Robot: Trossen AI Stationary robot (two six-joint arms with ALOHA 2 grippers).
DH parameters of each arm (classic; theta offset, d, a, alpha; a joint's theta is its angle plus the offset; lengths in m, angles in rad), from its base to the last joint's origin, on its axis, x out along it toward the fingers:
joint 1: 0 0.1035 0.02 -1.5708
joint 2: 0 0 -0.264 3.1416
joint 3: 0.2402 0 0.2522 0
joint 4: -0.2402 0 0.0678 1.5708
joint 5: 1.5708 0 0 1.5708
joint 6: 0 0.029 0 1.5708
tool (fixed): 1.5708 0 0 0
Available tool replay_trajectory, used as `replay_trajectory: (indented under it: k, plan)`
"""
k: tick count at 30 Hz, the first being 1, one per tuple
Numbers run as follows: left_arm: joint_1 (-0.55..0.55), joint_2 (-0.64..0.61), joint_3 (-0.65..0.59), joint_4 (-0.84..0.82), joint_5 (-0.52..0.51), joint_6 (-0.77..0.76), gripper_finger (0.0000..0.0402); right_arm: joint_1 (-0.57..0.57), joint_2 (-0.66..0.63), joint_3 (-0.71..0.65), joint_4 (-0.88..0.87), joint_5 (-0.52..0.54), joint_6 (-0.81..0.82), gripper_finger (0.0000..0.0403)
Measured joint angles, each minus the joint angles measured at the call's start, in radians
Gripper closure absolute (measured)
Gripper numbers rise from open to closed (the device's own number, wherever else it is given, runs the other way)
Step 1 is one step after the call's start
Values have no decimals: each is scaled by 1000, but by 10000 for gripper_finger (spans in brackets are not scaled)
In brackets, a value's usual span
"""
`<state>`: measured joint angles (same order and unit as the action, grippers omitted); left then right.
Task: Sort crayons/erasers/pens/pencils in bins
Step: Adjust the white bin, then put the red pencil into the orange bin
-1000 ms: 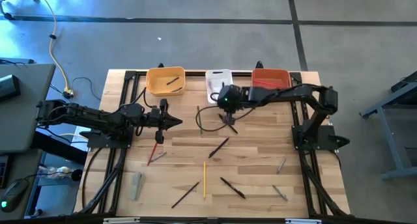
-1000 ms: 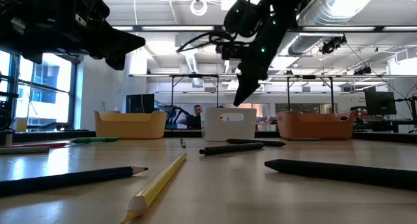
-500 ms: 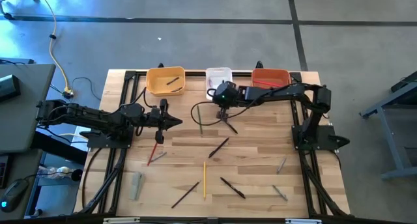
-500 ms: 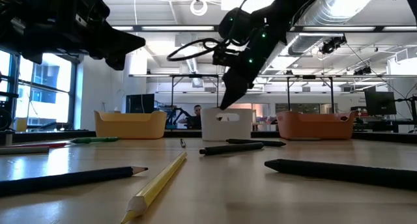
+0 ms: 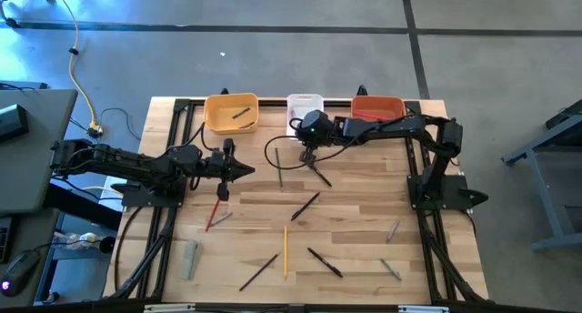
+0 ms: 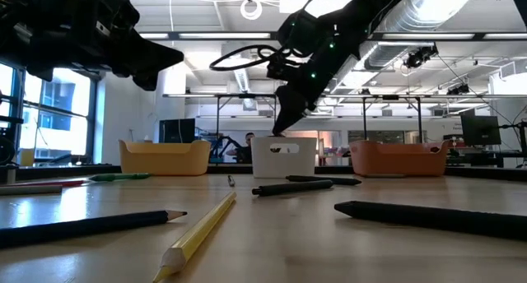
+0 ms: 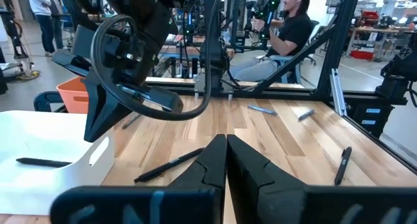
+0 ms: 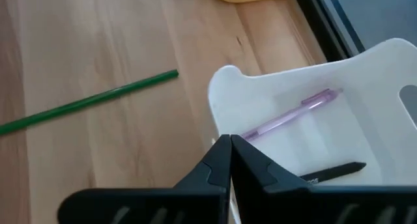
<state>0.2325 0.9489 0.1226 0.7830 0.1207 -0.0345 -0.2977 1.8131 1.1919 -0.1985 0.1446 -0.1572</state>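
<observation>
The right gripper has swung from the bare wood to the white plastic bin's rounded near rim, fingers pressed together, empty. Just beyond their tips lie a smooth lilac pen and a black pen. The left gripper, fingers closed and empty, hangs over open planks.

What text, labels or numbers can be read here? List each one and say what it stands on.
No text can be read in any view.
Black pen in the white bin: faint pale print near its tip, too small and blurred to read.
Other pens, pencils, bins and both arms: no lettering shows.
</observation>
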Motion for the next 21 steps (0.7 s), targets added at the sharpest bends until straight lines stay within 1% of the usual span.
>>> replay_trajectory:
  k: [5, 9, 11, 13, 15, 19, 21]
  plan:
    - [0, 0, 0, 0, -2, 0, 401, 20, -29, 0, -3, -2, -33, 403]
    - [0, 0, 0, 0, -1, 0, 401, 64, -99, -1, -47, -14, -72, 403]
    - [-1, 0, 0, 0, -1, 0, 401, 86, -140, -34, -26, -24, -78, 403]
    - [-1, 0, 0, -3, -1, 0, 401, 106, -180, -101, 57, -38, -67, 403]
    - [-1, 0, 0, -3, 4, -11, 401, 124, -219, -203, 174, -60, -37, 403]
    - [-17, 0, 0, -6, 18, -25, 401, 164, -278, -403, 438, -94, 58, 403]
    - [-37, 0, 1, -26, 5, -24, 401, 194, -300, -479, 523, -94, 110, 403]
